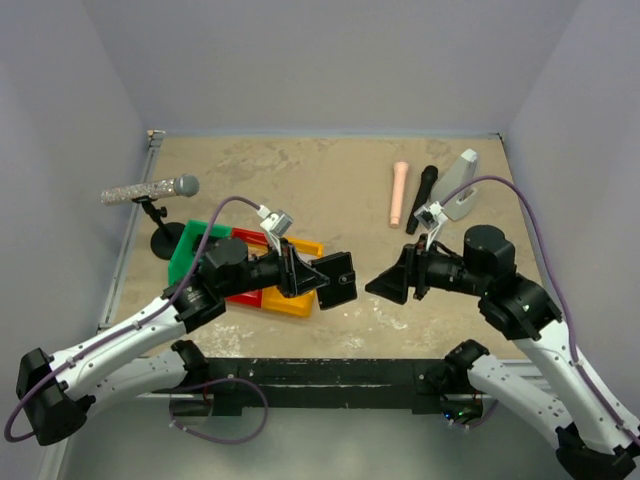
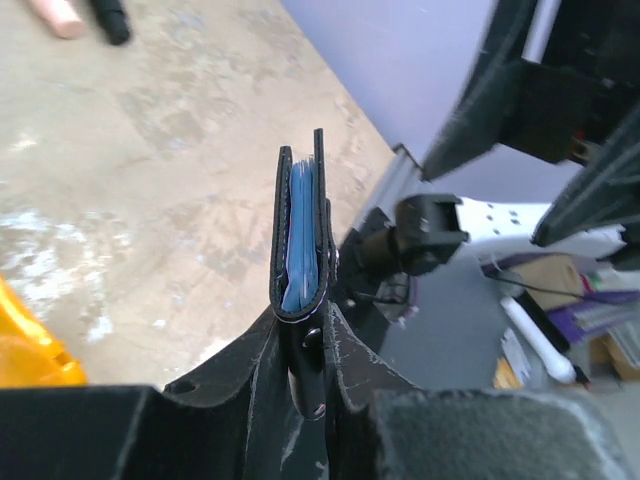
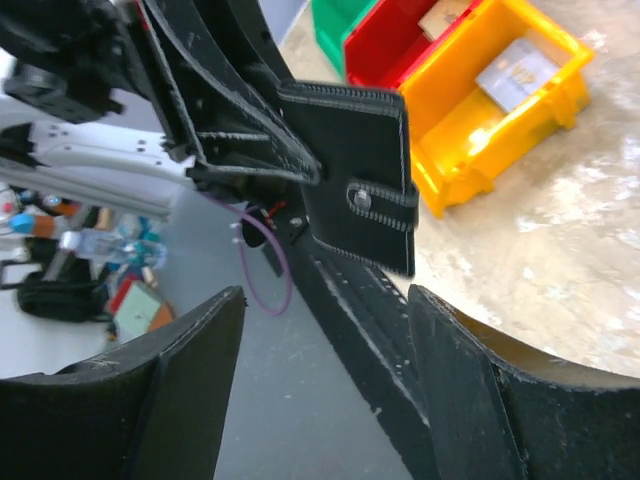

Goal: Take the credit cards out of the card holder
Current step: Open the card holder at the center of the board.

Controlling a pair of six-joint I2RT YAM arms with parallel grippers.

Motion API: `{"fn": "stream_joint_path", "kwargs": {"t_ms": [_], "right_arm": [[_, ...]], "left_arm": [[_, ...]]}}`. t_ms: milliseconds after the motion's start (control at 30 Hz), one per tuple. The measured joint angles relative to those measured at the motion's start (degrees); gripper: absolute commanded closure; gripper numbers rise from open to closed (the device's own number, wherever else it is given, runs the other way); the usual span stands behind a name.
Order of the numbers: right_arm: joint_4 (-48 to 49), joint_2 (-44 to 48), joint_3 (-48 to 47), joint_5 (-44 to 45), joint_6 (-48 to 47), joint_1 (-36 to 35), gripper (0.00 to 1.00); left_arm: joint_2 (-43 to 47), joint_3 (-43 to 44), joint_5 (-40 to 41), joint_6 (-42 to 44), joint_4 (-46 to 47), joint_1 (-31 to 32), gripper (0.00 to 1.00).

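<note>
Left jaws clamp the folded wallet [image 1: 340, 278] by one side. Its short axis points at the right jaws, spread wide just beside its free side.

Soft, even overhead light fills the top view, leaving only faint shadows on the table [image 1: 330, 170]. Both wrist views hold the card holder [image 2: 300, 230] sharp. Background clutter blurs, and the tabletop beside the yellow bin [image 3: 500, 110] looks washed out.
</note>
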State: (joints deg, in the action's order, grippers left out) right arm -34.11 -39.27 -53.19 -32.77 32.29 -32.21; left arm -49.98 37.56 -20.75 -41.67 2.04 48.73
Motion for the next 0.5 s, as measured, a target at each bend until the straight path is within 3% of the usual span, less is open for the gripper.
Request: {"fn": "stream_joint_path", "kwargs": {"t_ms": [200,500], "right_arm": [[-7.89,-2.69,-8.11,17.49,-3.28,-11.06,0.36],[-12.31,-8.98,-11.43,49.09,-2.56,-23.23,0.30]], "left_arm": [[-2.21,8.74,14.62,0.70,-13.05,3.82,1.00],[-8.98,20.83,32.87,-3.93,-28.48,9.62,1.00]]}}
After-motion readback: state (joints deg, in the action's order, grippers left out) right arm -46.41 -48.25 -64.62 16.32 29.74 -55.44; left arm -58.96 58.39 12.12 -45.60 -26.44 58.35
